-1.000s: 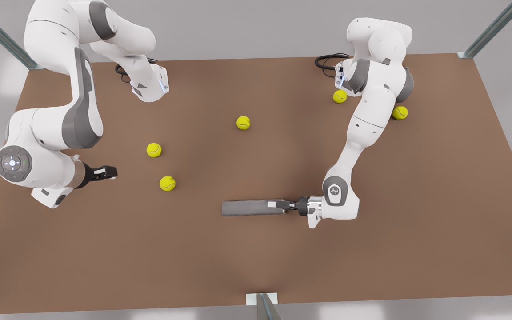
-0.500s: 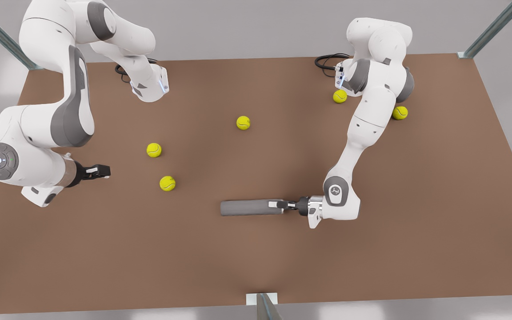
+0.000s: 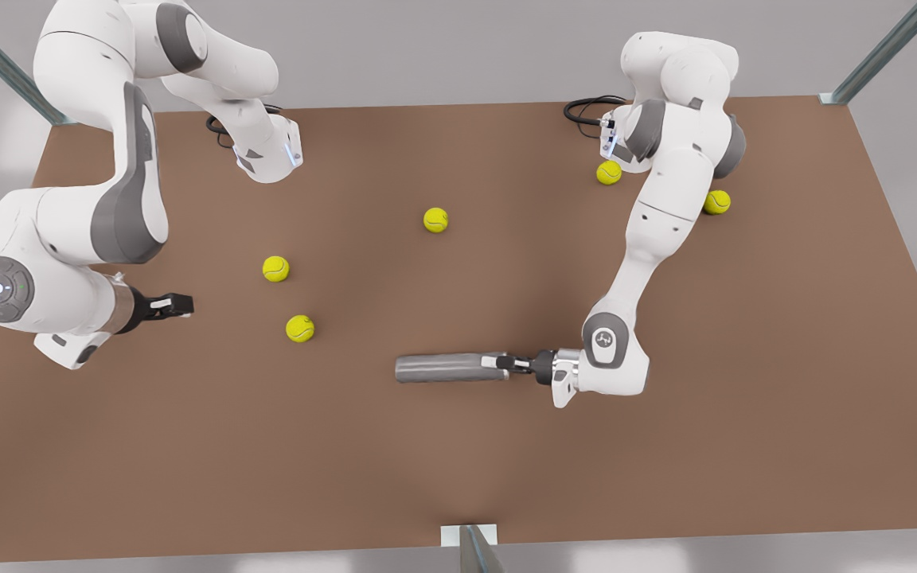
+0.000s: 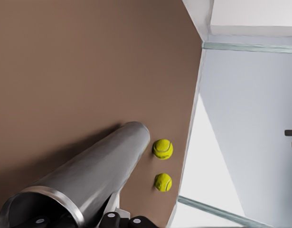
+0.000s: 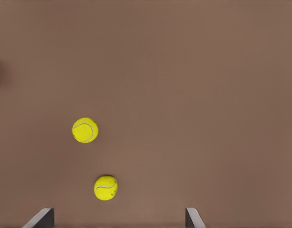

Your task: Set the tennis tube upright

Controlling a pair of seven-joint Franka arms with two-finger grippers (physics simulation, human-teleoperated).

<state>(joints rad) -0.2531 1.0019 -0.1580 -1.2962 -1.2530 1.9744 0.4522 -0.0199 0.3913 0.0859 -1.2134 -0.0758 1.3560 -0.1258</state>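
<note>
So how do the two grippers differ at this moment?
The left gripper, on the front view's right, is shut on the rim end of the lying tennis tube; the right gripper, on the front view's left, is open, holds nothing and waits near two tennis balls. The left one points sideways, low over the table; the right one is higher up and points down.

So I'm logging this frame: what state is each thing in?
Tube: lying on its side on the table, rim end gripped.
Left gripper: shut on the tube's rim.
Right gripper: open, holding nothing, waiting over the table.
Five balls: loose on the table.
</note>
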